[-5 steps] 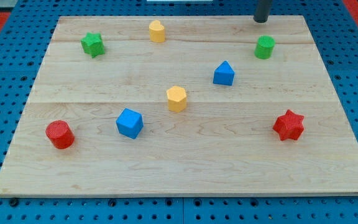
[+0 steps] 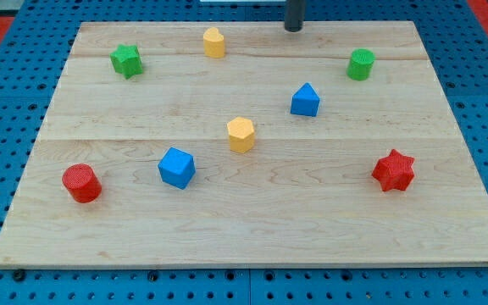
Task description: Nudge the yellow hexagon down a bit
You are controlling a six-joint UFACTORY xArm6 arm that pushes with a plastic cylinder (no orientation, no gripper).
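Note:
The yellow hexagon (image 2: 241,134) sits near the middle of the wooden board (image 2: 252,220). A second yellow block (image 2: 214,41) stands near the view's top, left of centre. My tip (image 2: 293,28) is at the board's top edge, well above and to the right of the yellow hexagon and to the right of the upper yellow block. It touches no block.
A green star (image 2: 126,60) is at the upper left, a green cylinder (image 2: 361,64) at the upper right. A blue house-shaped block (image 2: 305,100) lies right of centre, a blue cube (image 2: 177,167) lower left, a red cylinder (image 2: 81,183) far left, a red star (image 2: 394,170) right.
My tip has moved to the view's left along the board's top edge. No block has moved.

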